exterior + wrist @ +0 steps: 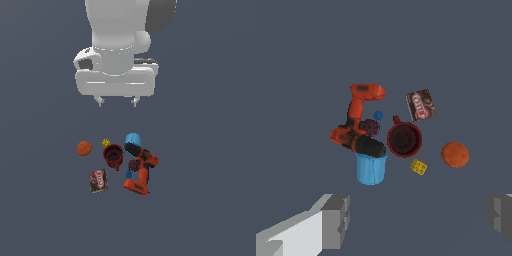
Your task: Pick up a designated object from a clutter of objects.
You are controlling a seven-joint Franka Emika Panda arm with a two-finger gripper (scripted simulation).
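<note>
Dark grey tabletop (45,210) lies below me; my jaws hang spread apart, well above the glossy dark red handled mug (113,156).

The gripper (117,102) is seen open above the clutter. The mug (113,156) is flanked by the ball (84,148) and drill (140,169).

Hangs high at the far side, white wrist pointing straight down. Claw (117,102) spread wide, nothing between its two short fingertips (101,102), well clear of the table.
</note>
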